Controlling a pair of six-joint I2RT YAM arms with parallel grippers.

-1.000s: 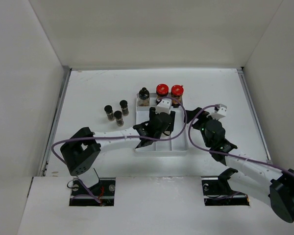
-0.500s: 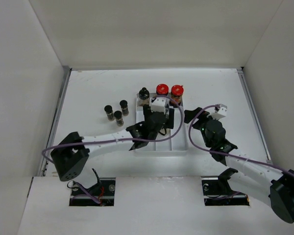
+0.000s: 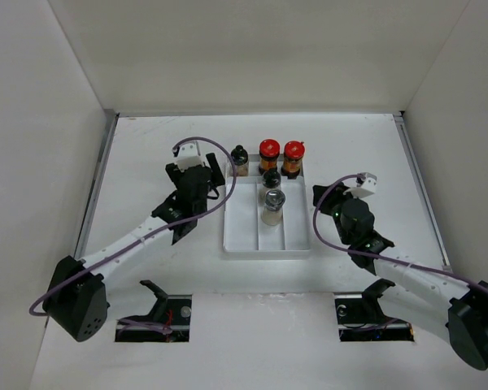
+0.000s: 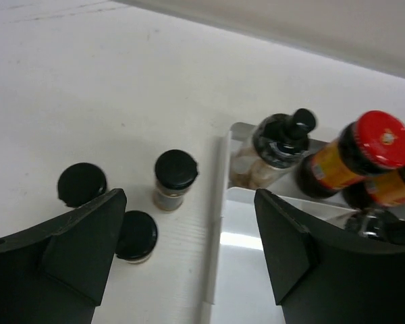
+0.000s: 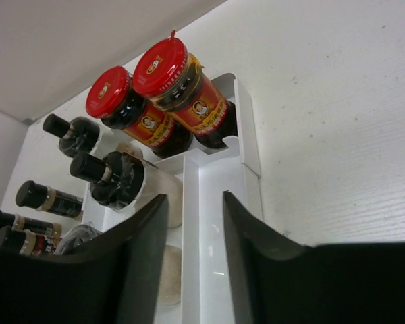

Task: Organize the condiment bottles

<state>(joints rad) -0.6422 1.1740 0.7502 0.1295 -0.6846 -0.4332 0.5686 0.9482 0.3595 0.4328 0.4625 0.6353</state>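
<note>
"Black fingers on the left gripper (image 4: 189, 202): are they holding anything?"

"No. They are spread wide with nothing between them, and they hang above three black-capped jars (image 4: 175, 177). Those stand upright and loose on the table (image 4: 88, 74), just left of the white tray (image 4: 219, 223). Neither finger touches a jar."

"And the right gripper (image 5: 192, 202)?"

"Its fingers are parted a little and are bare too. It sits just beside the tray's right wall, pointing in across the lanes."

"What is already housed?"

"Five, by my count. The two red-capped jars (image 3: 268, 150) stand side by side in the far row. A knob-topped bottle (image 3: 239, 158) fills the far-left cell. In what looks like the middle lane, a second knobbed bottle (image 3: 271, 179) stands with the silver-capped jar (image 3: 273, 203) right in front of it."

"So how far along?"

"I'd judge past halfway, with five in and three not yet in. I see nothing in the left or right lanes, so there seems to be room."

"Any risk in what's left?"

"The three jars outside stand close together. Fingers closing on one could easily tip a neighbour. The one nearest the tray looks like the easiest to take first."
</note>
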